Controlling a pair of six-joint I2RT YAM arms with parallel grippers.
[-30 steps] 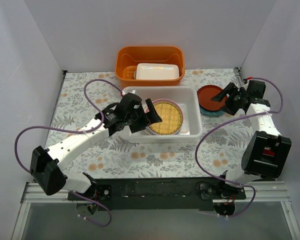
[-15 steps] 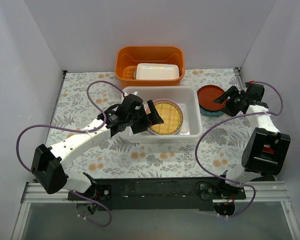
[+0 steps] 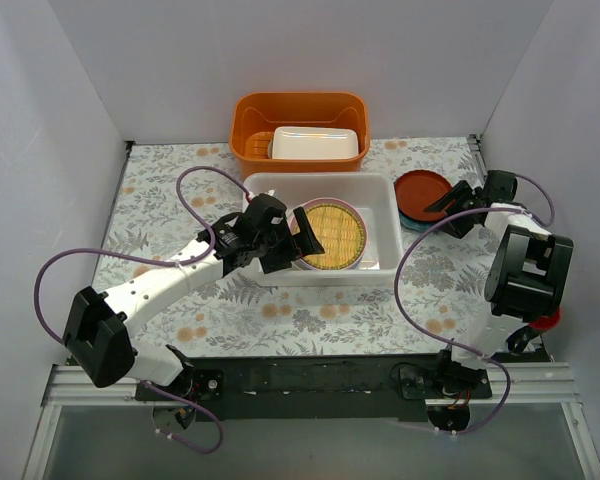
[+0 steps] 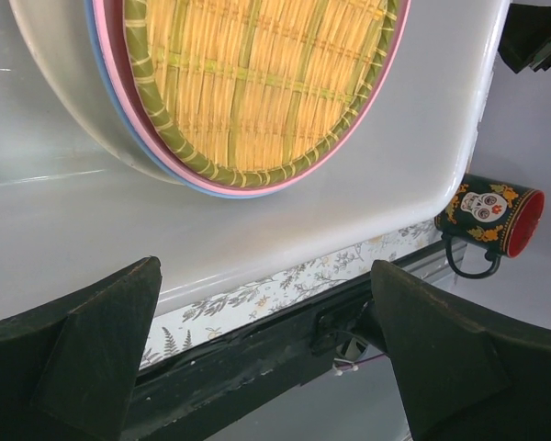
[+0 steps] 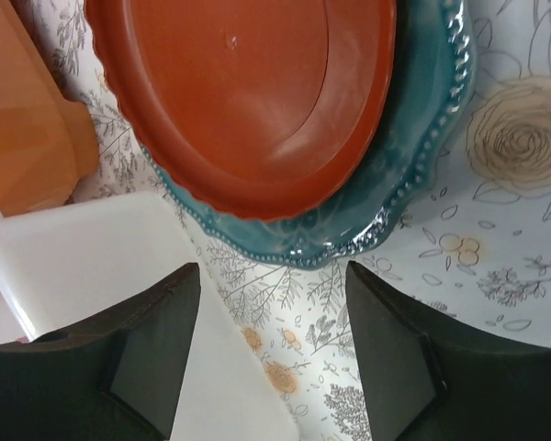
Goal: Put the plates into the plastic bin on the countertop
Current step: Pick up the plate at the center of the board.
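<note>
The white plastic bin [image 3: 380, 195] stands mid-countertop and holds a stack of plates: yellow woven-pattern plate [image 3: 335, 235] on top, with pink and light blue rims under it [image 4: 179, 170]. My left gripper [image 3: 302, 232] is open and empty over the bin's near left part, beside the stack. A red-brown plate [image 3: 420, 190] lies on a teal scalloped plate [image 5: 422, 175] on the cloth right of the bin. My right gripper [image 3: 450, 205] is open and empty, just beside these two plates. In the right wrist view the red-brown plate [image 5: 257, 92] fills the top.
An orange tub [image 3: 300, 115] with a small white box [image 3: 315, 143] in it stands behind the bin. A dark skull mug [image 4: 491, 216] shows off the table's near edge in the left wrist view. White walls close in on both sides.
My right gripper has come down beside the red-brown plate, and the arm has folded closer to the wall. My left gripper has come down slightly at the bin's near edge.
</note>
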